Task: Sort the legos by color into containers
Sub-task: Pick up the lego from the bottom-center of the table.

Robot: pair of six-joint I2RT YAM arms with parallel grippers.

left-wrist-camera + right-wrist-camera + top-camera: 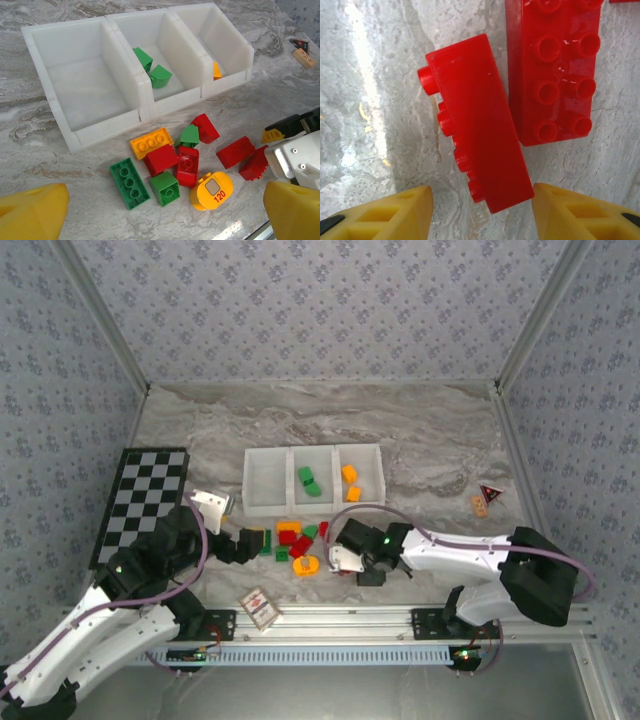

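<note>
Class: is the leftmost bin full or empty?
Empty. The leftmost bin has a bare white floor, with no bricks inside; green bricks lie in the middle bin.

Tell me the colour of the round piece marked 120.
The round piece is orange-yellow, its digits red; left wrist view shows it best.

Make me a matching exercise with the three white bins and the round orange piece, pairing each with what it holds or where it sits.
Column one:
1. left bin
2. middle bin
3. right bin
4. round orange piece

Column two:
A. holds green bricks
B. lies on the table
C. empty
D. holds orange bricks

Pairs: 1-C, 2-A, 3-D, 4-B.
</note>
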